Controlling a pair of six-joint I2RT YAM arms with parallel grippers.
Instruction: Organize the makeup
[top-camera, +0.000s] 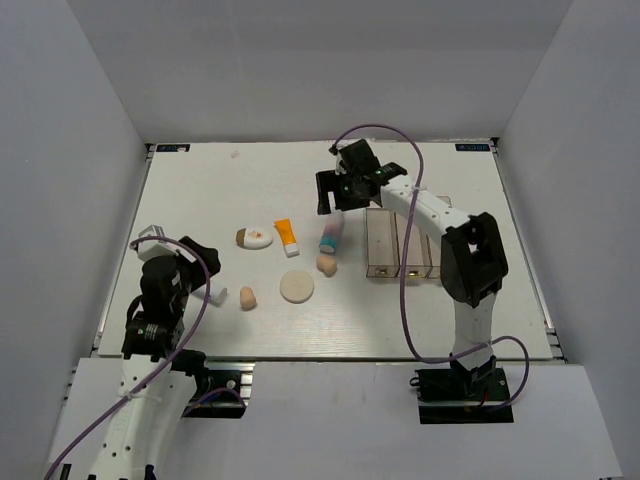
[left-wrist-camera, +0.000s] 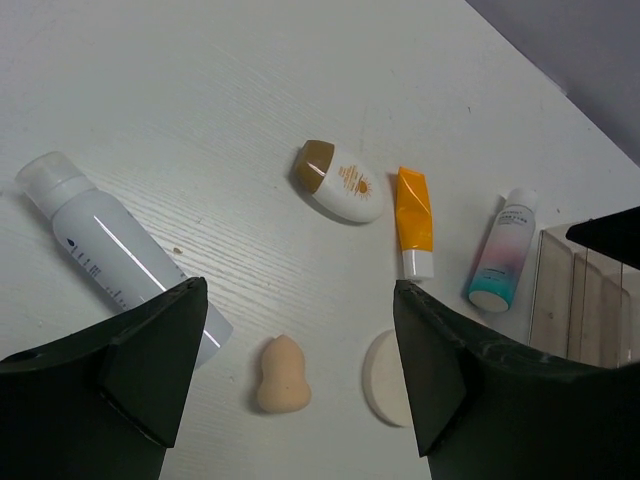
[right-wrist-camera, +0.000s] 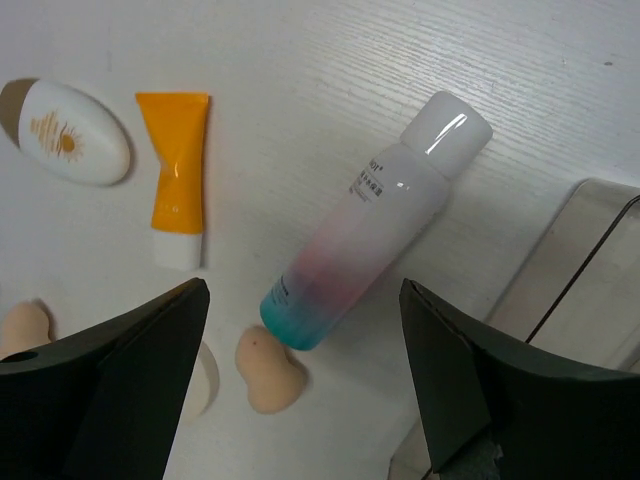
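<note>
The makeup lies loose on the white table (top-camera: 440, 320). A pink-white-blue bottle (top-camera: 331, 236) (right-wrist-camera: 375, 220) lies under my open right gripper (top-camera: 335, 192) (right-wrist-camera: 303, 285), which hovers above it and holds nothing. Beside the bottle are an orange tube (top-camera: 287, 237) (right-wrist-camera: 177, 175), an oval compact (top-camera: 254, 238) (left-wrist-camera: 343, 183), a round puff (top-camera: 296, 287) (left-wrist-camera: 385, 380) and a peach sponge (top-camera: 326, 264) (right-wrist-camera: 270, 372). A second peach sponge (top-camera: 247, 298) (left-wrist-camera: 282, 375) lies just ahead of my open, empty left gripper (top-camera: 208, 272) (left-wrist-camera: 298, 290).
A clear three-compartment organizer (top-camera: 405, 243) (right-wrist-camera: 590, 260) stands to the right of the makeup, beside the right arm. A white spray bottle (top-camera: 150, 235) (left-wrist-camera: 110, 250) lies at the table's left edge next to the left gripper. Grey walls enclose the table.
</note>
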